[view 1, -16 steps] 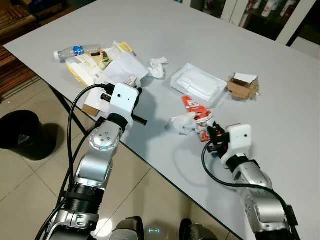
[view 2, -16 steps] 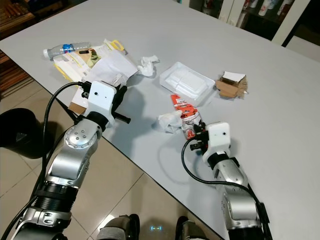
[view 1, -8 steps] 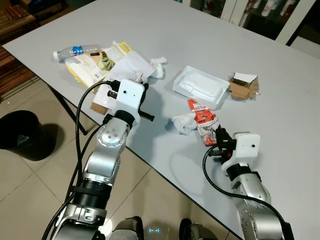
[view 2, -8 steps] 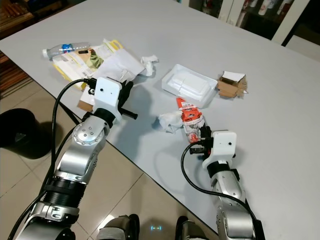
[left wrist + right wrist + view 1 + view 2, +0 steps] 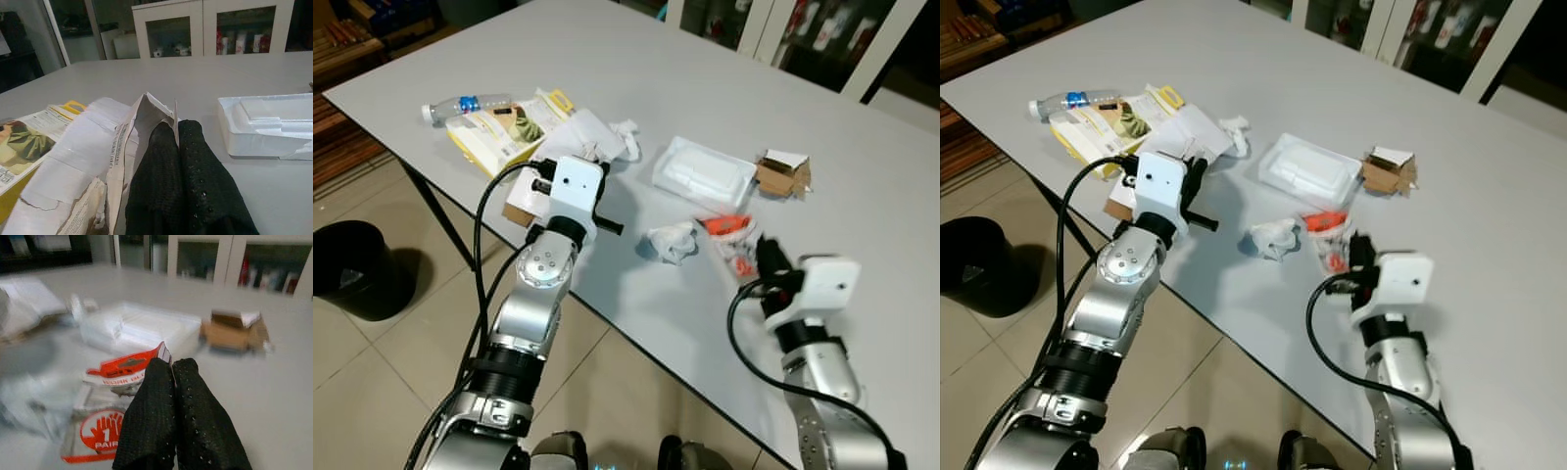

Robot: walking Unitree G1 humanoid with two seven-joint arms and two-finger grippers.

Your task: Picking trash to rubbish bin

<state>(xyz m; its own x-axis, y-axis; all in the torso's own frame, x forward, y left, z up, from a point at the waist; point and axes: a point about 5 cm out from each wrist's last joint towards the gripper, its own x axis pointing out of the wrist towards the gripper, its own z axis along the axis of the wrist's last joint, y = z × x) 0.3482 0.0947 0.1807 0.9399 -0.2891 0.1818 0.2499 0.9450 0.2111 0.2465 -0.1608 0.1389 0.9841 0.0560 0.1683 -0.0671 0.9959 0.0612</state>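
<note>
Right tool (image 5: 172, 369): near the front edge of the grey counter (image 5: 862, 196), fingers pressed together on the corner of a red-and-white glove wrapper (image 5: 110, 423) lifted off the counter

Left tool (image 5: 176, 132): at the counter's left front edge, fingers clamped together on the torn edge of a white paper envelope (image 5: 73, 161)

Crumpled white tissue (image 5: 671, 240): on the counter between the two tools, just beside the wrapper

White foam tray (image 5: 705, 174): mid-counter, beyond the wrapper, lying flat

Torn brown cardboard piece (image 5: 783, 174): just right of the foam tray

Second crumpled tissue (image 5: 626, 132): beyond the left tool, touching the envelope's far side

Yellow printed packet (image 5: 499, 132): toward the counter's left corner, partly under the envelope

Clear plastic bottle (image 5: 460, 104): blue label, lying on its side at the far left corner, against the yellow packet

Black rubbish bin (image 5: 347, 269): on the tiled floor (image 5: 372, 392) off the counter's left edge, well apart from all the trash

White glass-fronted cabinets (image 5: 210, 27): against the wall beyond the counter's far edge
</note>
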